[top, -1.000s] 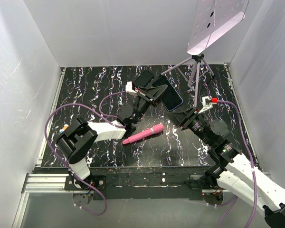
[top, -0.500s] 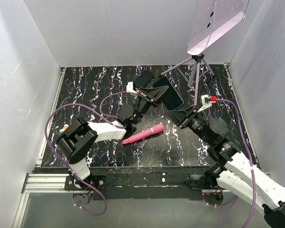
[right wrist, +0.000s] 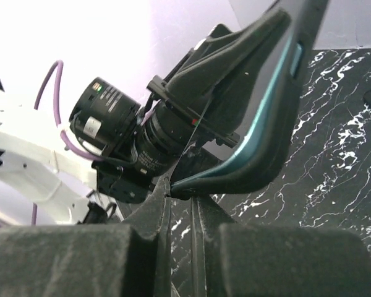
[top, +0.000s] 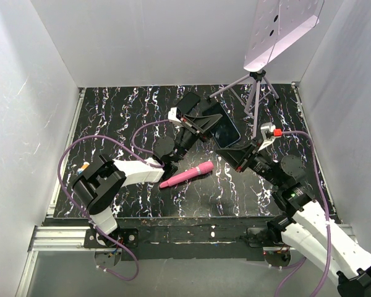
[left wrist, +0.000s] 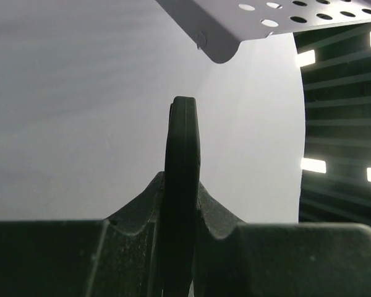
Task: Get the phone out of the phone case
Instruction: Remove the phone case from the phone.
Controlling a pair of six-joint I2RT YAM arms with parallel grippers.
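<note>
The phone (top: 225,127), dark-screened with a teal rim (right wrist: 269,105), sits in a black phone case (right wrist: 260,167) held in the air over the back of the table. My left gripper (top: 195,124) is shut on the case's left side; in the left wrist view the case (left wrist: 182,142) stands edge-on between the jaws (left wrist: 180,192). My right gripper (top: 233,151) is at the case's near lower corner. In the right wrist view its fingers (right wrist: 180,195) stand almost together, pinching that corner.
A pink cylindrical object (top: 187,175) lies on the black marbled table (top: 123,111) below the left arm. A tripod (top: 256,102) carrying a perforated white panel (top: 284,28) stands at the back right. White walls enclose three sides.
My right gripper's jaws have closed onto the case's lower corner. The phone and case have shifted slightly. The left gripper keeps its grip.
</note>
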